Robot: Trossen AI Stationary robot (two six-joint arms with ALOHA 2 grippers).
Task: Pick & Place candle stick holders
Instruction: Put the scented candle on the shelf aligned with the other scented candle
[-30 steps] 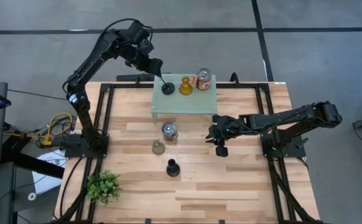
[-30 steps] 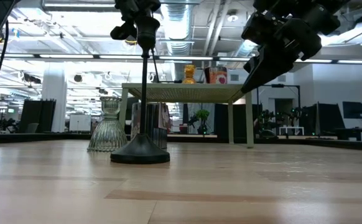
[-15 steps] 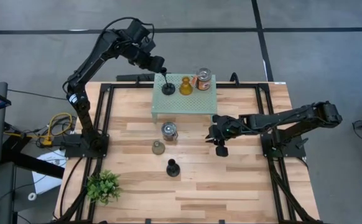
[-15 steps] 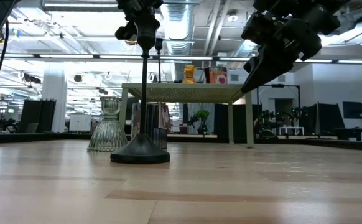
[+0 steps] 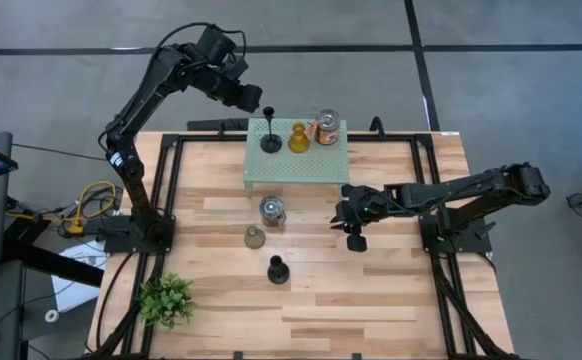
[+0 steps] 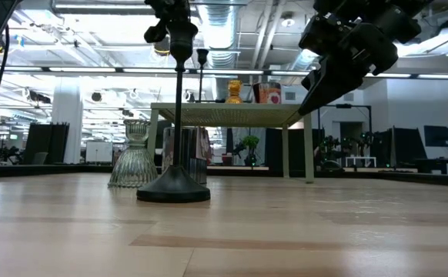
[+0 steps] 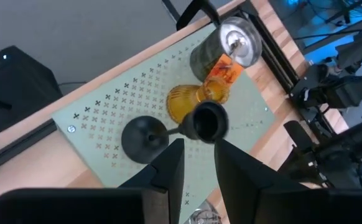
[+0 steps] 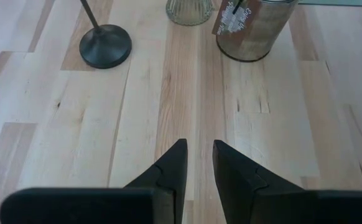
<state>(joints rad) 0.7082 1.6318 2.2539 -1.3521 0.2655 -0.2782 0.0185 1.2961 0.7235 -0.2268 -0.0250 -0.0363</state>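
Basically, the step in hand looked like the end of one placing. The table (image 5: 391, 300) held one green rack (image 5: 291, 170) at its far edge. Two arms were in play.

The left gripper (image 5: 258, 101) hung above the rack's far left corner. Its fingers were slightly apart and held nothing. The right gripper (image 5: 339, 213) hovered low over the middle of the table, to the right of the loose holders. Its fingers were also slightly apart and empty.

One plant (image 5: 166, 300) sat at the near left corner, well apart from everything.

There were six holders in all:
- **On the rack, in a row (three):** one black stick holder (image 5: 271, 141), one amber holder (image 5: 297, 139) just beside it, and one labelled jar (image 5: 327, 128).
- **On the bare table (three):** one silvery jar (image 5: 272, 210) just in front of the rack, one grey-olive holder (image 5: 255, 237) near it, and one black holder (image 5: 277, 269) nearest the front.
- **By kind:** two black, two jars, one amber, one grey-olive.

The black stick holder stood upright, clear of the left fingers, so I judged that one as placed and the task as about half done. The next move probably called for a gripper to come down over one of the three table holders. It would have to close on the stem or neck without tipping it or knocking its neighbours.
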